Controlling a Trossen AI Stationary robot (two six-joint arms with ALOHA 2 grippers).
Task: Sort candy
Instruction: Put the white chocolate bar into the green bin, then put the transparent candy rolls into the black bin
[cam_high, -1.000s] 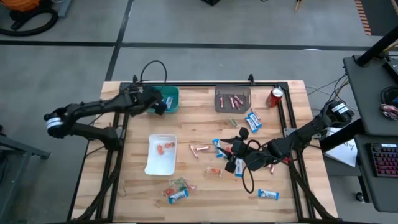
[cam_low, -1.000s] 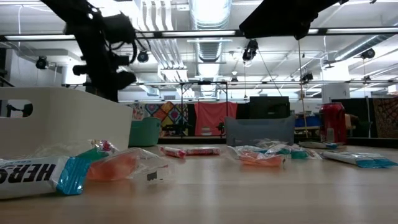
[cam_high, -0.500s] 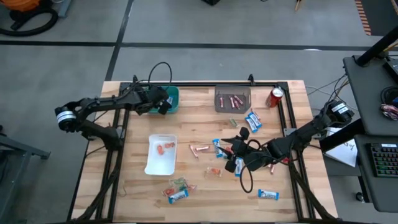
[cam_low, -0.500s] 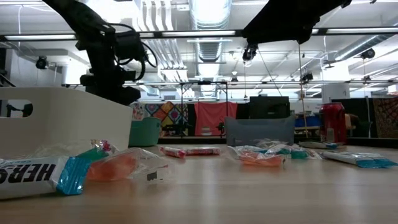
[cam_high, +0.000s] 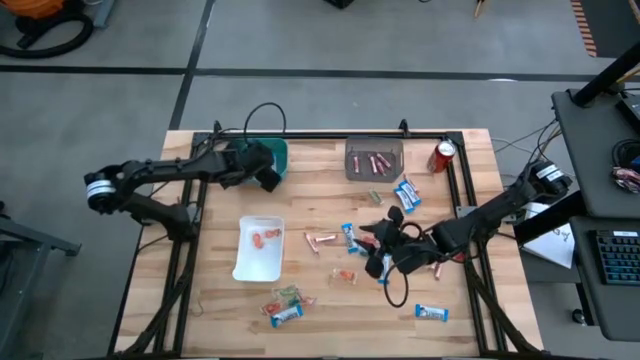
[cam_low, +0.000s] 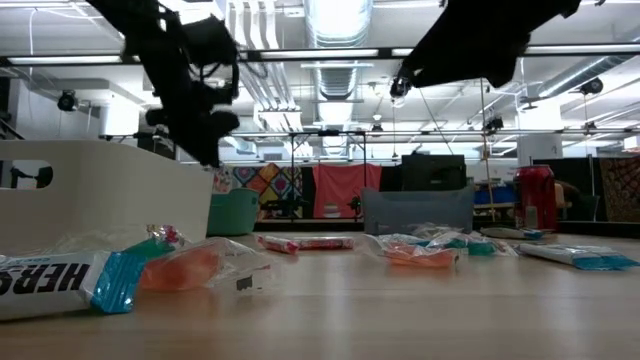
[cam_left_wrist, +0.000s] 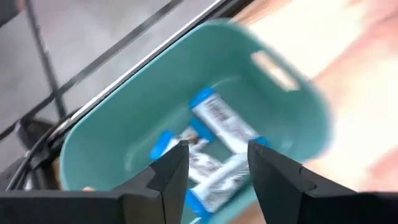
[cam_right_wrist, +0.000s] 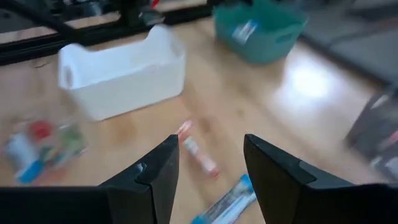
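Wrapped candy lies scattered on the wooden table: blue-and-white bars (cam_high: 407, 193), a pink stick (cam_high: 322, 241) and small pieces (cam_high: 343, 276). Several blue-and-white bars (cam_left_wrist: 217, 121) lie in the teal bin (cam_high: 277, 153) at the far left. My left gripper (cam_left_wrist: 217, 168) hangs open above this bin (cam_left_wrist: 124, 118), nothing between its fingers. My right gripper (cam_high: 370, 236) stands open over the table's middle right, above a pink stick (cam_right_wrist: 199, 152) and a blue bar (cam_right_wrist: 227, 202), touching neither.
A grey bin (cam_high: 374, 158) with pink sticks stands at the far middle. The white bin (cam_high: 258, 250) at the left middle holds orange pieces. A red soda can (cam_high: 443, 155) stands at the far right. More candy (cam_high: 285, 308) lies near the front edge.
My left gripper has drifted a little toward the table's right edge, staying over the teal bin. My right gripper has stayed nearly in place above the scattered candy.
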